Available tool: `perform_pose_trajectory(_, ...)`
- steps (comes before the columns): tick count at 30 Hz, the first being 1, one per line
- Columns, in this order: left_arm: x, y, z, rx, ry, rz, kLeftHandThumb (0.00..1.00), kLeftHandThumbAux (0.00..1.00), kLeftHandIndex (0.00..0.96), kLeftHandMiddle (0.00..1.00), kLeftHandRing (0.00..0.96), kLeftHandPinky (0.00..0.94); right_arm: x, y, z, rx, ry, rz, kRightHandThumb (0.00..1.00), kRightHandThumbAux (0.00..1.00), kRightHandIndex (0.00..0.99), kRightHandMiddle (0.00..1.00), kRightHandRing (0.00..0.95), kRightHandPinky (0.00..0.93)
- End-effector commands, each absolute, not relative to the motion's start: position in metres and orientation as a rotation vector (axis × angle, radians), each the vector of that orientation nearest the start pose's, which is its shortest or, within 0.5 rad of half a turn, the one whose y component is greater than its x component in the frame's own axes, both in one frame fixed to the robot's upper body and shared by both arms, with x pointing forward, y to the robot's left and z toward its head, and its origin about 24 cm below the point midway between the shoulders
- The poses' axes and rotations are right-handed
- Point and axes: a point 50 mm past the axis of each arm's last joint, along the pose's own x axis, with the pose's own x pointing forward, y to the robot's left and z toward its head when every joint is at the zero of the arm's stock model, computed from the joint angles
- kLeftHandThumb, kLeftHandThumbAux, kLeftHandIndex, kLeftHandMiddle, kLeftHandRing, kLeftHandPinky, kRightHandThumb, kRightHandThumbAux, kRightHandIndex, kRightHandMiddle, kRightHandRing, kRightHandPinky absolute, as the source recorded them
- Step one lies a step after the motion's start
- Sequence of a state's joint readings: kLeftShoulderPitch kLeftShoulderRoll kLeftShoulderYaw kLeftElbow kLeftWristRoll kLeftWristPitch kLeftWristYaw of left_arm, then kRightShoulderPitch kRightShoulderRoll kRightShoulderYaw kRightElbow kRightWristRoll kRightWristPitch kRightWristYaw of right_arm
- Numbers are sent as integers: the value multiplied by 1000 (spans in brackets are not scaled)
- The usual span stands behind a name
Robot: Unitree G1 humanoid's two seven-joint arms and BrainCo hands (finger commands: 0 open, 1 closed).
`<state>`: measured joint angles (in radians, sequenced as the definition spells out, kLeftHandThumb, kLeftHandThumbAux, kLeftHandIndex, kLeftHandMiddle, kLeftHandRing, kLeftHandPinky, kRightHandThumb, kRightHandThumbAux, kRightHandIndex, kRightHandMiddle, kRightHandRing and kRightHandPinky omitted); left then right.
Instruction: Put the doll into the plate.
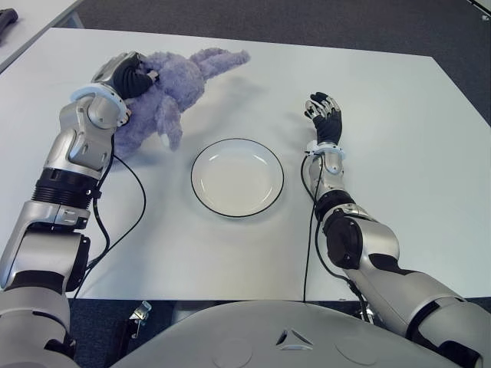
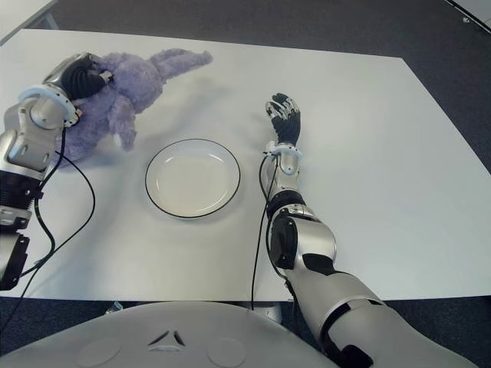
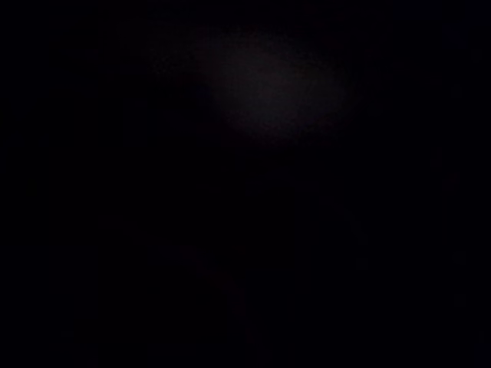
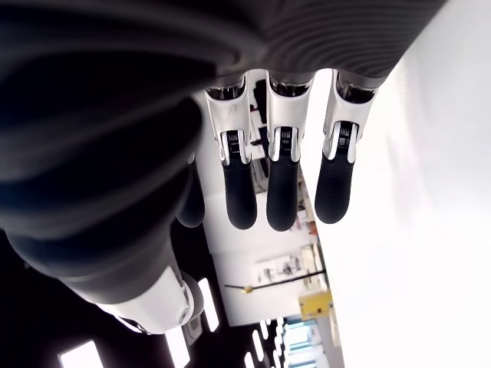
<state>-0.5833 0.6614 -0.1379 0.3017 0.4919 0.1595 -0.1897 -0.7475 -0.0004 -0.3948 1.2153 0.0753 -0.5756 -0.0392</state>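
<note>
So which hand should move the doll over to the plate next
Left. The left hand is already on the purple doll, fingers curled into it. The right hand is open, beyond the plate on its far side from the doll.

Doll [image 1: 173,92]: purple plush w/ long floppy limbs, held up off the white tabletop [image 1: 399,138], far-left area, left hand [image 1: 126,77] pressed into its upper body. Plate [image 1: 237,177]: round, white w/ thin dark rim, empty, flat at mid-tabletop, just right of and nearer than the doll, not touching it.
</note>
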Motion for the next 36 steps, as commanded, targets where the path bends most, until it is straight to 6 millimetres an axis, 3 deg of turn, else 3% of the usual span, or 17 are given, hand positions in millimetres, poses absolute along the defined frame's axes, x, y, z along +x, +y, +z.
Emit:
perform_pose_trajectory(1, 351, 241, 180, 1224, -28, -13, 832, 628, 766, 826, 830, 833, 283, -148, -62, 319, 326, -268, 369, 840, 261, 276, 272, 307)
perform_pose_trajectory(13, 356, 239, 191, 1234, -54, -27, 813, 633, 775, 833, 838, 847, 283, -148, -62, 291, 333, -270, 353, 822, 260, 275, 271, 307)
perform_pose_trajectory(18, 358, 236, 196, 1249, -68, -26, 806, 627, 759, 814, 819, 796, 283, -148, -62, 290, 336, -272, 346, 820, 263, 284, 277, 309)
perform_pose_trajectory(22, 359, 232, 203, 1270, -87, -27, 805, 623, 757, 809, 817, 825, 283, -148, -62, 292, 337, -278, 349, 825, 266, 281, 272, 305)
perform_pose_trajectory(26, 359, 229, 209, 1306, -100, -32, 860, 625, 787, 824, 834, 823, 283, -148, -62, 295, 337, -285, 351, 828, 263, 277, 271, 307)
perform_pose_trajectory(36, 362, 225, 214, 1302, -94, -22, 887, 633, 787, 832, 839, 834, 283, -147, -62, 289, 333, -276, 345, 826, 258, 273, 274, 311)
